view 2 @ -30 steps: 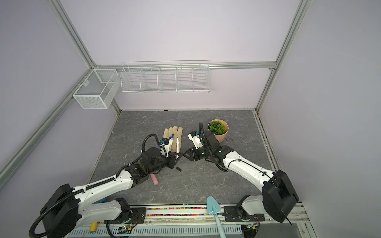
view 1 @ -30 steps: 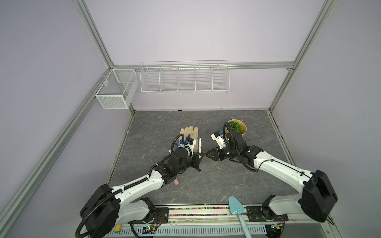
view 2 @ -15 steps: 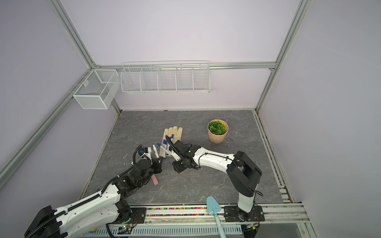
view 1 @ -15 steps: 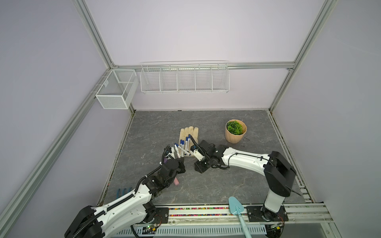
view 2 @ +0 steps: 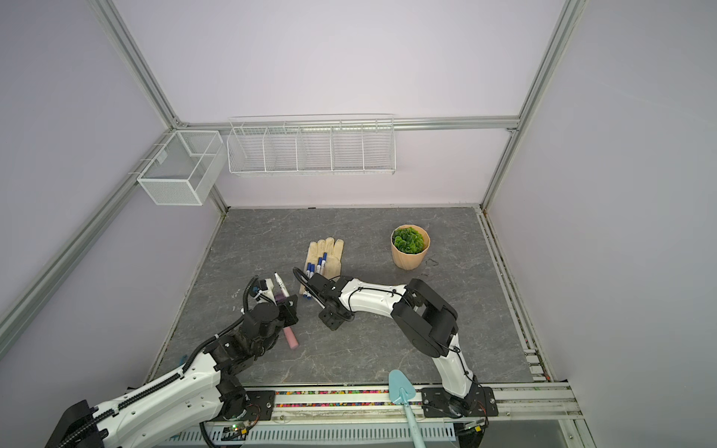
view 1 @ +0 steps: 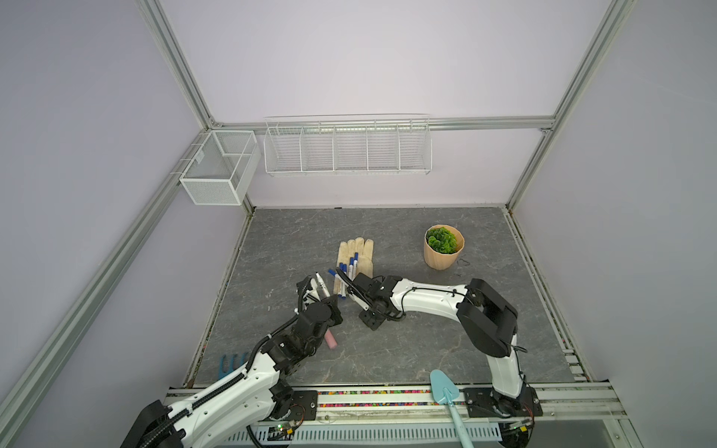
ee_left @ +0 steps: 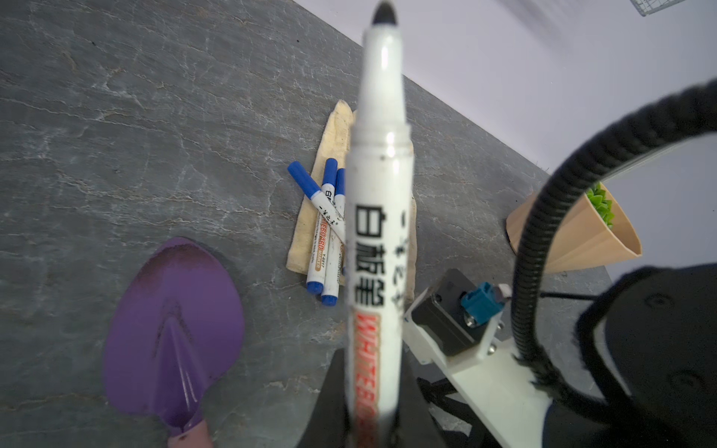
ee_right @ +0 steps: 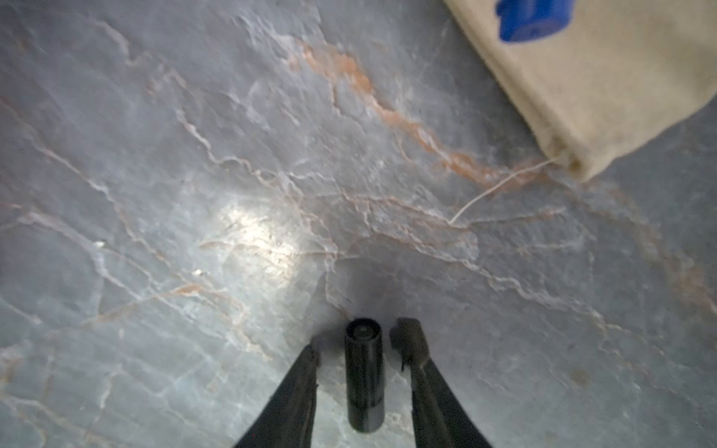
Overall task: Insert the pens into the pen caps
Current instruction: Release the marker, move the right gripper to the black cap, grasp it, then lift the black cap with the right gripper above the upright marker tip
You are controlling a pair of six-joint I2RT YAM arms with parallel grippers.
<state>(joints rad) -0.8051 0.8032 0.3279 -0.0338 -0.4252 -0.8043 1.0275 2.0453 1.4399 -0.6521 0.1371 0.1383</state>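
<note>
- The black cap (ee_right: 364, 380) lies flat on the grey table (ee_right: 174, 174), straight between the two fingers of the right claw (ee_right: 361, 341); its long axis runs the way the fingers point, so they would close across its width
- The right claw stands partly open, one finger each side of the cap with a sliver of table showing on both sides; it has hold of nothing
- The left claw (ee_left: 372, 391) is shut tight on a white pen (ee_left: 378, 232), gripping the lower barrel; the bare black tip points away from the wrist
- In a top view that pen (view 1: 321, 285) is held up just to the left of the right arm's claw
- The right arm is by far the nearer to the cap; I judge it must pinch and lift the cap, then turn its mouth toward the pen tip
- The other pens (view 1: 349, 271), blue-capped, lie on the glove (view 1: 359, 248)
</note>
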